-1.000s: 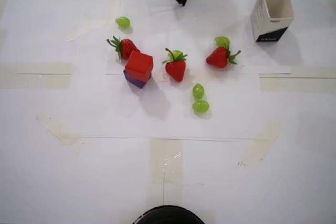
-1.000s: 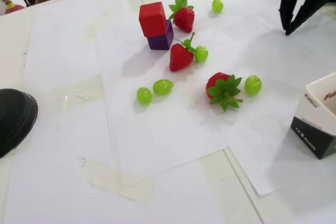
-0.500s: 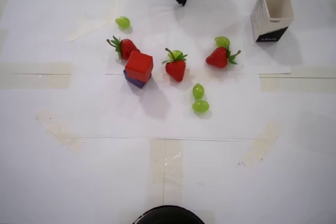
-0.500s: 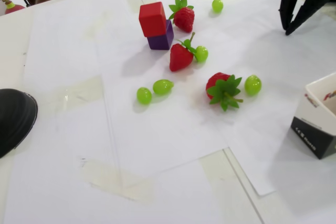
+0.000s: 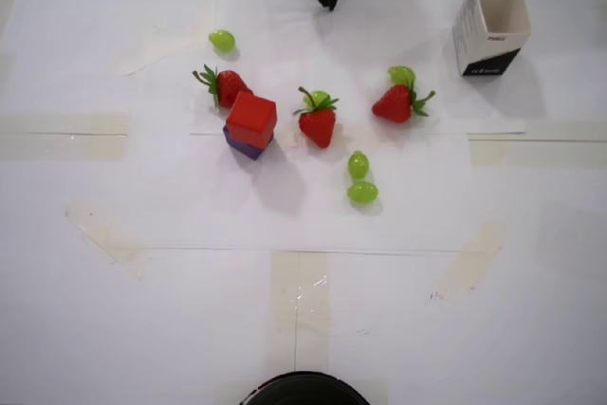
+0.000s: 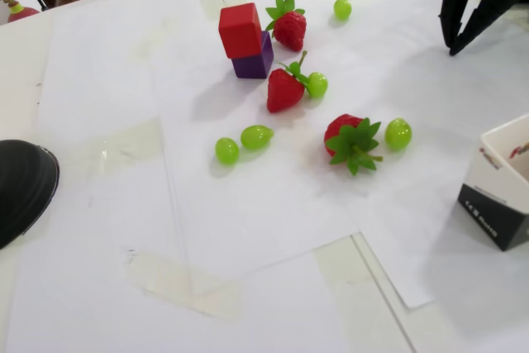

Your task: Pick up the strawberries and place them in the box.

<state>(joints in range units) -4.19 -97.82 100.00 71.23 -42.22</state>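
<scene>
A black pincer [image 6: 451, 45] hangs at the far edge of a white paper-covered worktop [image 5: 190, 310], its fingers slightly apart and empty. Three red strawberries [image 5: 319, 124] lie in a loose row mid-worktop among green grapes [image 5: 361, 192]. The leftmost touches a red cube [image 5: 251, 119] stacked on a purple block [image 6: 252, 64]. The white box [image 5: 491, 27] stands upright, well apart at the right in the overhead view

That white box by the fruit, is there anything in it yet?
Looks empty: the overhead view down the upright box's mouth shows only white walls, and all three strawberries lie on the paper.
</scene>
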